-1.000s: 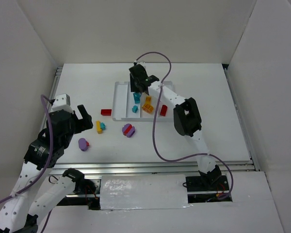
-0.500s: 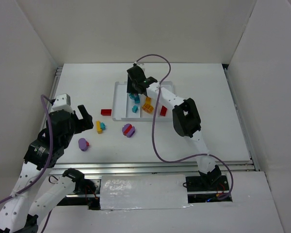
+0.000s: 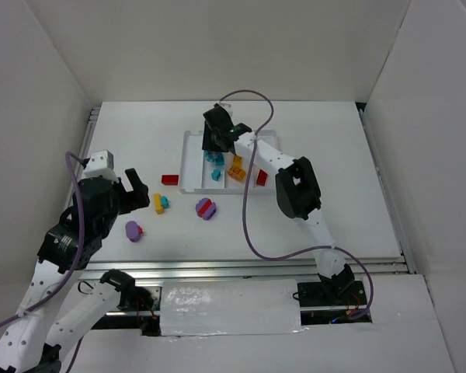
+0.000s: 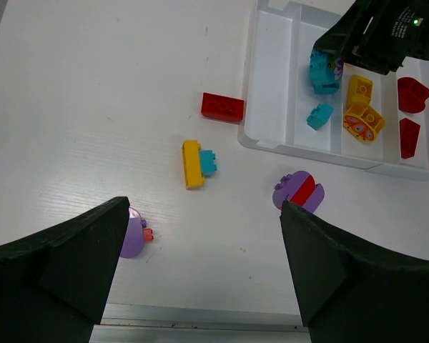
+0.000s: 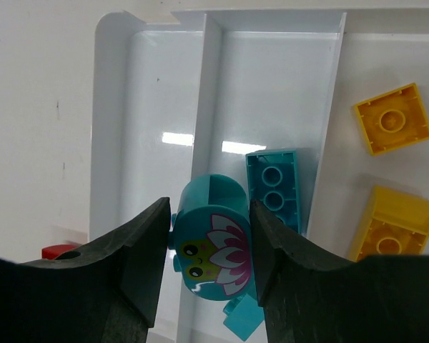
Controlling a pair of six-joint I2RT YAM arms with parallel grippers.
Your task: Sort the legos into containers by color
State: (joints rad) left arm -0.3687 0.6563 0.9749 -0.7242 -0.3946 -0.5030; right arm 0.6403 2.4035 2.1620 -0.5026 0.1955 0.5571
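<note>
My right wrist view, not the top, shows right claw (image 5: 209,221) pinching teal lego (image 5: 213,261) over the tray (image 5: 113,143); left claw (image 4: 204,207) spread.

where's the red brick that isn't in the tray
In the top view the red brick lies just outside the white tray's left wall, left of centre, with the yellow-and-teal piece nearest on its near side.

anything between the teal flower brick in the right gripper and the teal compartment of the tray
Nothing visible blocks it. The right gripper holds the flower brick over the tray, beside a long teal brick already lying there.
</note>
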